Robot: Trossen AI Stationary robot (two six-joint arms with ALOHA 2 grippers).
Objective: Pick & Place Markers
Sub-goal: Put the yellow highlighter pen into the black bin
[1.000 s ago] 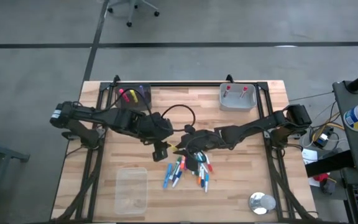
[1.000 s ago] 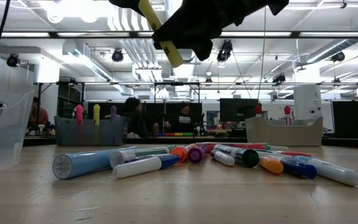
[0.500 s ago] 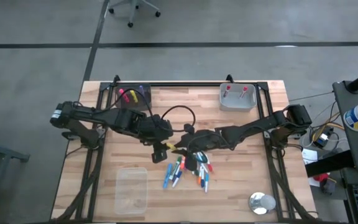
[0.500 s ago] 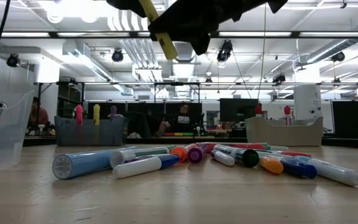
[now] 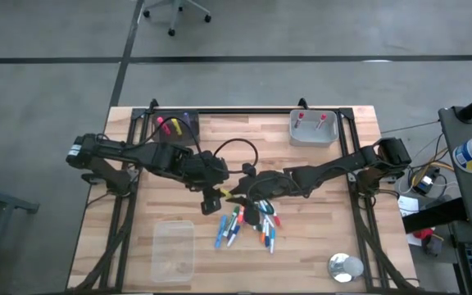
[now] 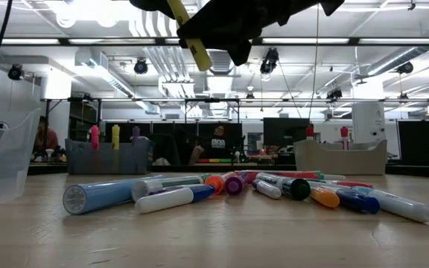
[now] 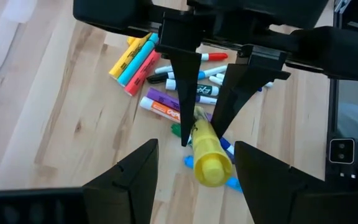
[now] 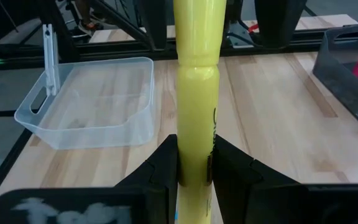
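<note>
Handover pending: right gripper [image 5: 234,193] keeps its clamp on the yellow marker [image 5: 229,193] above the marker pile [image 5: 248,224], left gripper [image 5: 211,197] half open, now nearer.

a clear plastic tub [image 5: 174,251], a grey bin [image 5: 313,136], a dark bin [image 5: 164,135] and a round tin [image 5: 345,266] sit apart on the wooden table [image 5: 310,238].

Both arms meet over the table [image 5: 318,246] middle, crowding the air above the marker pile [image 5: 248,223]. A clear tub [image 5: 174,250] blocks the near left; the near right lies mostly open.
</note>
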